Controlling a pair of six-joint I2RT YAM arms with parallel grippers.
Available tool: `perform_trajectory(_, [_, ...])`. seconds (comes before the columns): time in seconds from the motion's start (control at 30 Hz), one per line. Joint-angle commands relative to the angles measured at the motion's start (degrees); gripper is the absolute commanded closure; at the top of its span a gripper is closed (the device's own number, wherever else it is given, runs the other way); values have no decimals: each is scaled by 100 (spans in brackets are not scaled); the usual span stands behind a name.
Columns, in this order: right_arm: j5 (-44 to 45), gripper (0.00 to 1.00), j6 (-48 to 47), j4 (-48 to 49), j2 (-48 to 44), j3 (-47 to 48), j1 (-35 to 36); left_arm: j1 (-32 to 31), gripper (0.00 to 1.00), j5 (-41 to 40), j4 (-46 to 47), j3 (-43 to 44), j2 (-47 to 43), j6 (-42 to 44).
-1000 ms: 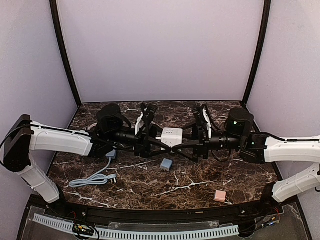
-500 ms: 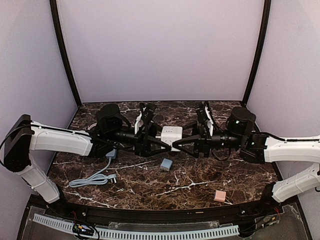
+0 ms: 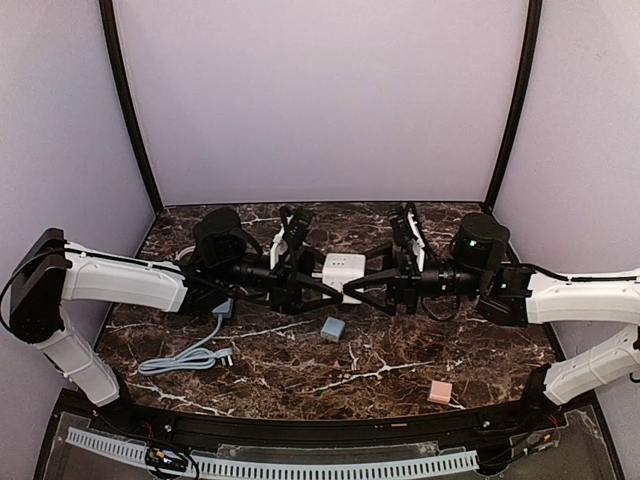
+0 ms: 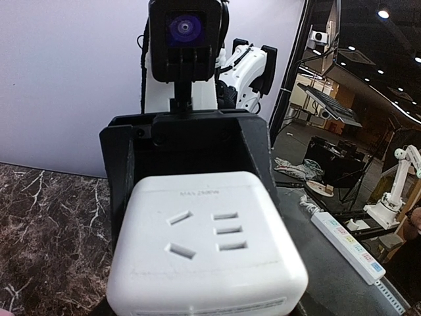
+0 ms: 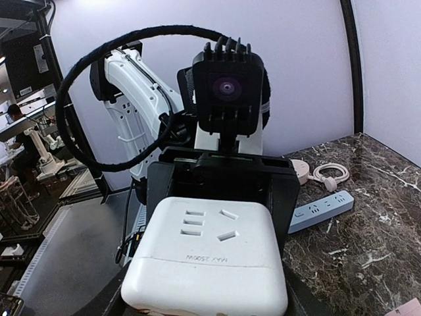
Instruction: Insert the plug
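While the grey cable (image 3: 180,360) and its plug (image 3: 226,354) lie on the marble bench (image 3: 400,360) in front of the left arm, well apart from the socket, the white socket cube (image 3: 342,268) is held between the two arms at mid-bench. The left fingers (image 5: 284,197) clamp one end of the cube, spread partway to its width. The right fingers (image 4: 118,178) clamp the opposite end, likewise partly spread. Each wrist view shows a socket face of the cube with the opposing fingers flanking its far end. A small blue block (image 3: 333,328) lies on the bench just in front of the cube. A pink block (image 3: 440,391) lies toward the right arm's base. A blue power strip (image 5: 322,205) lies on the bench's left part.
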Motion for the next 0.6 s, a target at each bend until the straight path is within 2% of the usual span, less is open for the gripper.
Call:
perform_trajectory(0.0, [-259,46,-41,206,94,141,135,-41,87,-133,395,63,9,-34])
perform_trajectory(0.1, [-263,54,-50,182,120,153,152,-41,86,-211,472,51,18,-58])
perform_trajectory(0.2, [-252,71,-72,197,134,139,172,-41,83,-270,574,29,33,-109])
perform_trajectory(0.23, [-234,80,-72,213,134,124,173,-41,73,-303,575,22,34,-114])
perform_trajectory(0.27, [-150,89,-79,198,120,119,174,-41,56,-355,536,-8,17,-102])
perform_trajectory(0.3, [-61,97,-111,147,103,119,172,-37,48,-405,415,-55,-11,-79])
perform_trajectory(0.33, [24,100,-159,55,73,127,174,-40,31,-541,342,-99,-104,-1])
perform_trajectory(0.4, [256,100,-323,-171,-21,143,173,-41,8,-882,-52,-250,-322,208])
perform_trajectory(0.47, [560,100,-476,-472,-151,145,174,-41,2,-1355,-614,-421,-598,438])
perform_trajectory(0.57, [1091,100,-638,-895,-384,154,174,-36,1,-2245,-1716,-675,-1043,672])
